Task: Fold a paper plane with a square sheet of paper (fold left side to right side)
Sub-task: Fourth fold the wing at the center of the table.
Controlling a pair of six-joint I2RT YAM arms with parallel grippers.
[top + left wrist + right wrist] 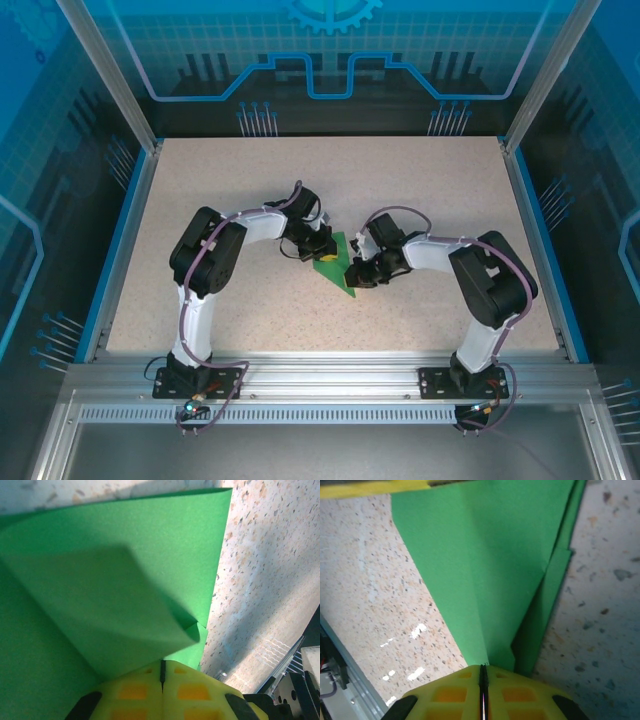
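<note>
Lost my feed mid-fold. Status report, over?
Left gripper shut on green paper. Right gripper shut on its narrow end. Paper creased, partly folded, low over the table. No obstruction seen.

A speckled beige table (pixel 420 190) sits inside blue patterned walls (pixel 330 50) and aluminium framing (pixel 330 375).

A robotics lab cell, probably a demo booth: an aluminium-profile frame (pixel 108 70) encloses a speckled table (pixel 430 190), translucent blue wall panels (pixel 330 60) carry gear and circuit graphics, and a left arm (pixel 205 262) and a right arm (pixel 492 280) stand bolted to the front rail (pixel 330 375)
</note>
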